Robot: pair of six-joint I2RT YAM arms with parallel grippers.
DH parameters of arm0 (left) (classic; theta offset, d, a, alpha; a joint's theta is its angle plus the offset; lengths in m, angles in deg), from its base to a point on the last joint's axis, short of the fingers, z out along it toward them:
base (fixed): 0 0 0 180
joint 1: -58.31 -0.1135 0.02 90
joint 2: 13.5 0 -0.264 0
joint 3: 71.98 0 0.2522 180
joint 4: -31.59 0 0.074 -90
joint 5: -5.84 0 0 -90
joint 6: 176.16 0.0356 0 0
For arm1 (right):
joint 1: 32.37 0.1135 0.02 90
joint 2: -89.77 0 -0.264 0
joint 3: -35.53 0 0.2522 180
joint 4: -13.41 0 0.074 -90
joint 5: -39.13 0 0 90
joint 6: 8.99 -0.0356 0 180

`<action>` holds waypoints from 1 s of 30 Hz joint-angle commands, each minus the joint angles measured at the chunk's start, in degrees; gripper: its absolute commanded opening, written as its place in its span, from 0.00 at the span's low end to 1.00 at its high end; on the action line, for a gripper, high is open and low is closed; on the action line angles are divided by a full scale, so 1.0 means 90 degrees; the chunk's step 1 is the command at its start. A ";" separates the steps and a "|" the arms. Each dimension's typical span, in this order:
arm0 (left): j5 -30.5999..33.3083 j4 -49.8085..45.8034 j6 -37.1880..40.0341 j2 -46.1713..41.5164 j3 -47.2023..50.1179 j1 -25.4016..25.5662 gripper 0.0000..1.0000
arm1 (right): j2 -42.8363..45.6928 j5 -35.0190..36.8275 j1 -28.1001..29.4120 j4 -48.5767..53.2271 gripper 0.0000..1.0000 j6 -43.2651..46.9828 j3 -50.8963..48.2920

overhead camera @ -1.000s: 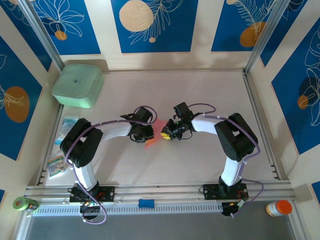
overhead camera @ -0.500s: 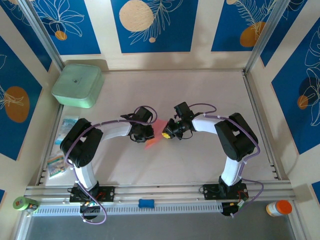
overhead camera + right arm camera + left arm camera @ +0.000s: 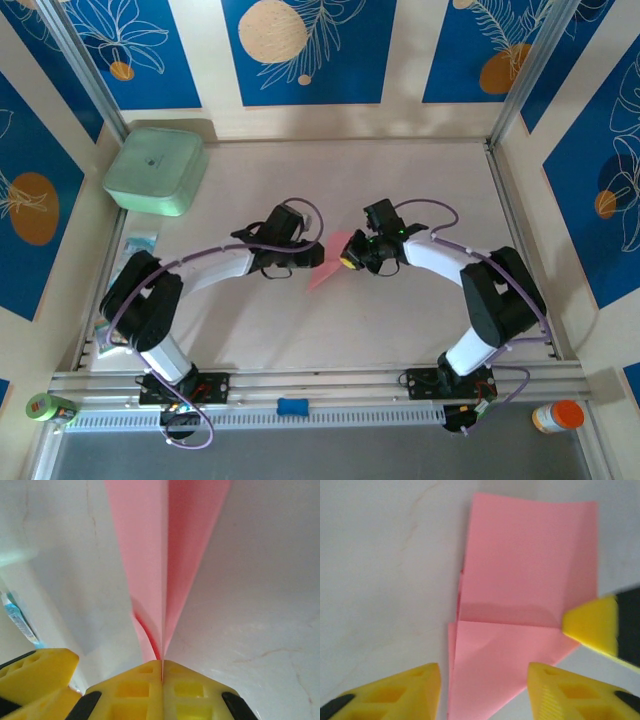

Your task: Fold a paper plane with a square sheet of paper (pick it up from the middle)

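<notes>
The square sheet of paper (image 3: pixel 323 271) is pink and folded into a narrow pointed shape with a centre ridge. It is held between the two arms at mid-table. My right gripper (image 3: pixel 351 260) is shut on its rear edge; in the right wrist view the yellow fingers (image 3: pixel 161 666) pinch the ridge and the paper (image 3: pixel 165 555) runs away from them. My left gripper (image 3: pixel 310 258) stands open beside it. In the left wrist view the paper (image 3: pixel 520 595) lies flat-on, its pointed lower flap between my open fingertips (image 3: pixel 485 680), untouched. A right finger (image 3: pixel 592 627) shows at the paper's right edge.
A mint-green square box (image 3: pixel 155 170) sits at the back left. Small printed packets (image 3: pixel 138 243) lie along the left rail. A blue block (image 3: pixel 292 406), a green roll (image 3: pixel 50 407) and an orange-capped bottle (image 3: pixel 558 415) sit at the near edge.
My left gripper has opened and let go of the paper. Both arms have shifted right and toward the back, and the paper now hangs from the right gripper alone.
</notes>
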 commanded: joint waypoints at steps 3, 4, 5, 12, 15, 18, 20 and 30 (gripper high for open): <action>-0.0306 0.1182 0.1857 0.0051 0.0389 0.0345 0.56 | 0.0238 0.0118 -0.0198 0.0556 0.00 -0.0149 -0.0172; -0.0396 0.1382 0.2135 0.0115 0.0463 0.0376 0.57 | 0.0238 0.0026 -0.0233 0.0548 0.00 -0.0208 -0.0174; -0.0458 0.1662 0.2357 0.0150 0.0560 0.0421 0.57 | 0.0224 -0.0037 -0.0267 0.0553 0.00 -0.0250 -0.0160; -0.0309 0.2930 0.3665 0.0414 0.1110 0.0727 0.60 | 0.0209 -0.0401 -0.0439 0.0610 0.00 -0.0516 -0.0131; 0.0137 0.3119 0.4313 0.0484 0.1212 0.0968 0.62 | 0.0212 -0.0484 -0.0484 0.0736 0.00 -0.0565 -0.0051; 0.0546 0.3041 0.4783 0.0590 0.1147 0.1172 0.62 | 0.0218 -0.0544 -0.0511 0.0780 0.00 -0.0594 -0.0021; 0.0739 0.3011 0.5064 0.0673 0.1092 0.1283 0.62 | 0.0203 -0.0566 -0.0514 0.0781 0.00 -0.0605 -0.0012; 0.1416 0.3201 0.5542 0.1023 0.1065 0.1502 0.46 | 0.0171 -0.0646 -0.0542 0.0808 0.00 -0.0664 0.0017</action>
